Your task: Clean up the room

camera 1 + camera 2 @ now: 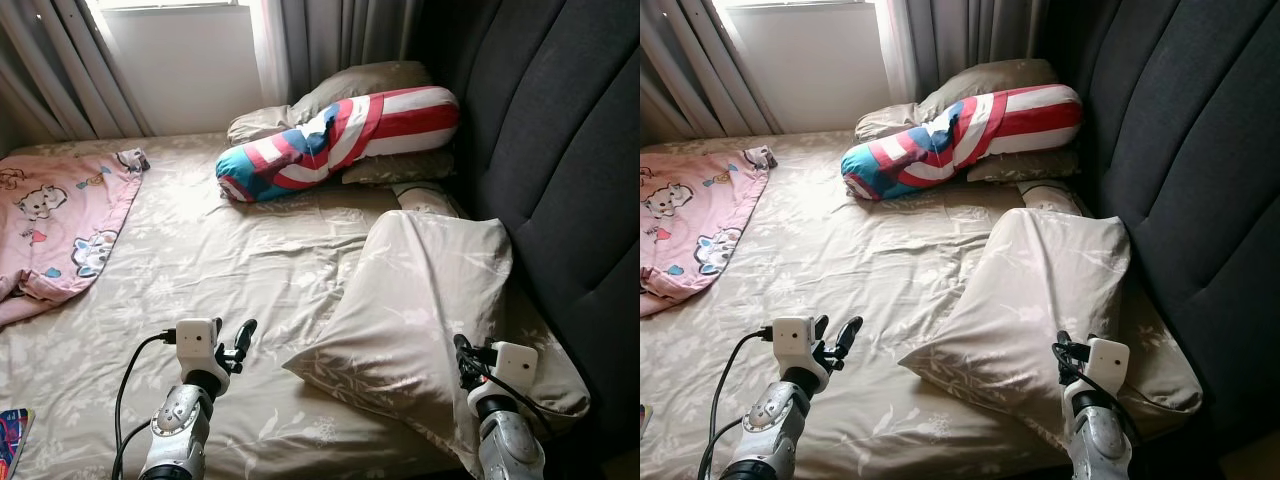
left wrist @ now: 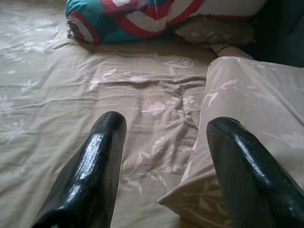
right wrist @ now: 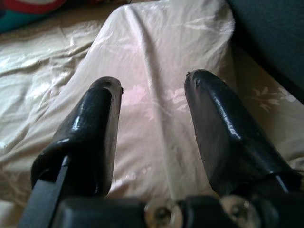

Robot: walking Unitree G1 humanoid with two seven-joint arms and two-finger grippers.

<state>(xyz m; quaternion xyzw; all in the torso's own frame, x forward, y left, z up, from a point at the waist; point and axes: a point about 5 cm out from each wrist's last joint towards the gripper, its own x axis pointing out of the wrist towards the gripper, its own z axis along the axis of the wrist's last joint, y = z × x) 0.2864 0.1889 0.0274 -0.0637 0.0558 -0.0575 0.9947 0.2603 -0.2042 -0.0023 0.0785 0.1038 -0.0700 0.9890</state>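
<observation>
Beige floral pillow (image 1: 420, 310) lies just ahead of the right gripper (image 3: 152, 137), fingers spread wide, empty; left gripper (image 2: 164, 166), also gaping and empty, hovers beside its corner.

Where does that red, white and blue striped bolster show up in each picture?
Left eye: striped bolster at upper centre, beside the headboard.
Right eye: upper centre.
Left wrist: along the top edge.
Right wrist: top-left corner.
Shared landmark: beige pillow.
</observation>
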